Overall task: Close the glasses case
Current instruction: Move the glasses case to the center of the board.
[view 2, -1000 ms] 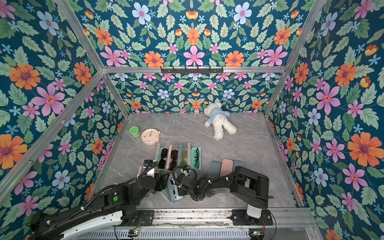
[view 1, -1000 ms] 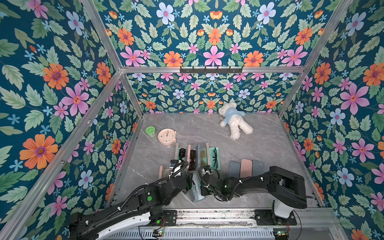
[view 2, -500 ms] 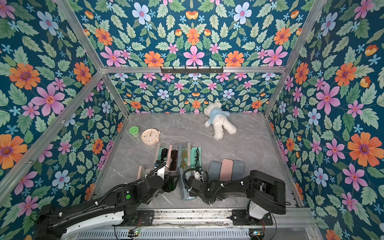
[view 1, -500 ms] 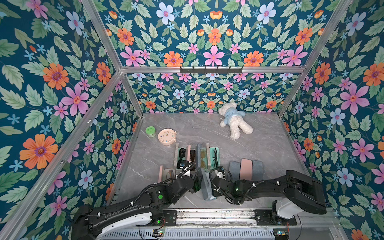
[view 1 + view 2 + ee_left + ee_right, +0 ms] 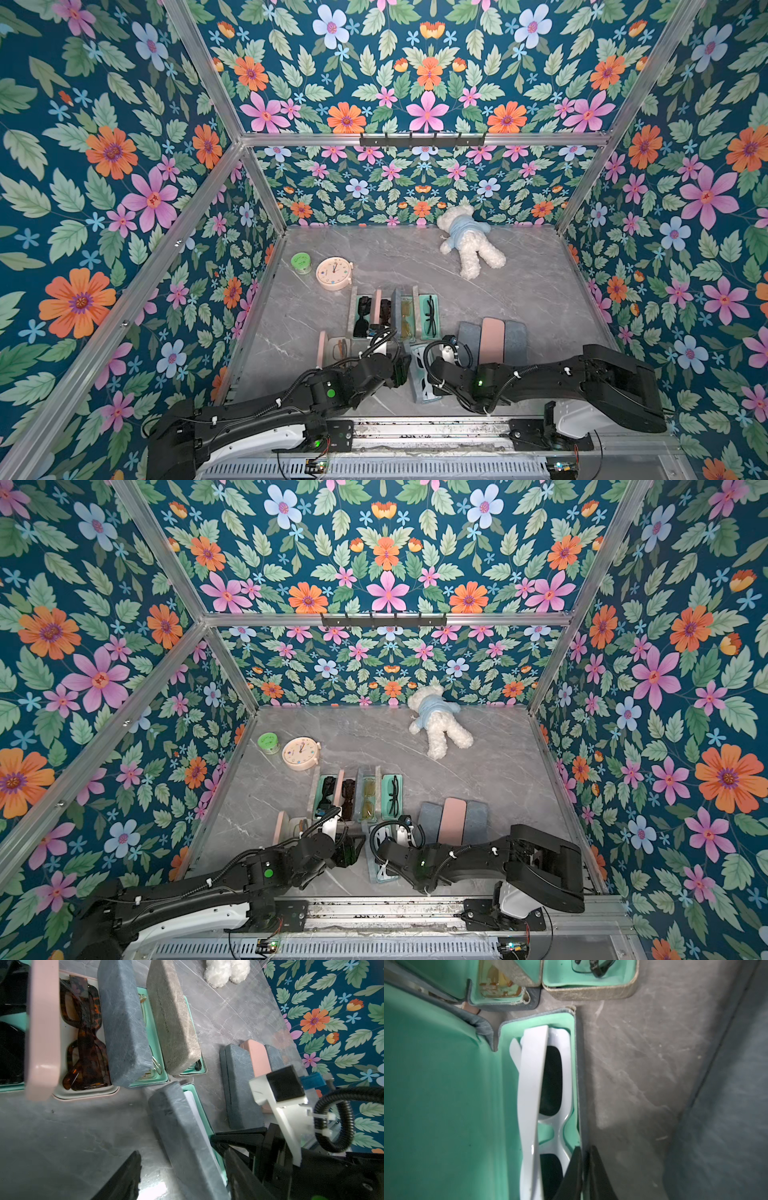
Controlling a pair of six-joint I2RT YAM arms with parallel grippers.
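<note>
Since 1 s ago both arms and the glasses case (image 5: 423, 384) slid rightward near the surface's (image 5: 540, 291) front edge, and with right hand (image 5: 584, 1150) pinching its base rim and left hand (image 5: 180, 1153) spread around the raised lid (image 5: 178, 1118), I'd fold that lid down slowly.

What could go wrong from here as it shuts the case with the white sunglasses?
1. The right gripper is shut on the glasses case wall with one finger inside, so the lid could come down on it.
2. One temple of the white sunglasses seems to ride high, so the lid may catch it.
3. The open left gripper straddles the lid; a hard push might slide the case.
</note>
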